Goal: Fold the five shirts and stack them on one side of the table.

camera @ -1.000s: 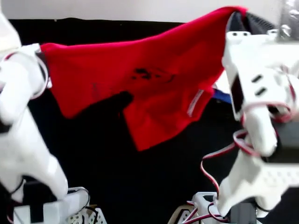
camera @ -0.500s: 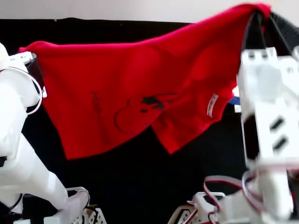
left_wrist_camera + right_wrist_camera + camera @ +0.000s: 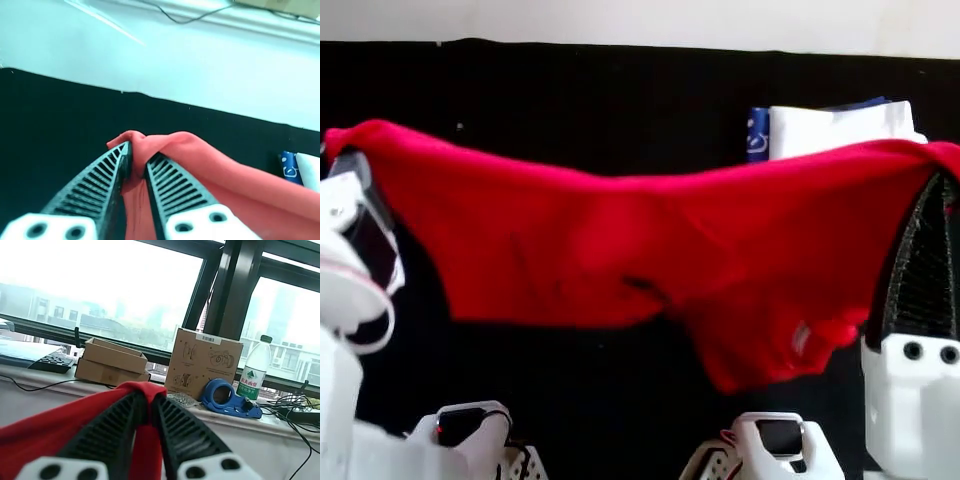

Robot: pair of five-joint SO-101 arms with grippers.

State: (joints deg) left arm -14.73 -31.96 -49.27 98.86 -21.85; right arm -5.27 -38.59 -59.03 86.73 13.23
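Observation:
A red shirt [image 3: 620,240] hangs stretched in the air between both arms, above the black table [image 3: 570,100]. My left gripper [image 3: 137,150] is shut on one corner of the red shirt [image 3: 215,170], at the left of the high view. At the right of that view my right gripper [image 3: 148,392] pinches the other corner of the shirt [image 3: 55,430], its black ribbed finger [image 3: 925,260] showing under the cloth. A folded white shirt [image 3: 840,128] lies on a blue one [image 3: 757,133] at the table's far right.
The arms' white bases [image 3: 470,440] stand at the table's near edge. The table's far edge meets a pale wall [image 3: 150,50]. Beyond the table, the right wrist view takes in a windowsill with cardboard boxes [image 3: 205,362], a tape dispenser [image 3: 227,397] and a bottle [image 3: 254,371].
Both arms have drawn the red shirt toward the near edge and spread it wider. It now hangs as a long flat band, and the folded stack at the far right has come into sight.

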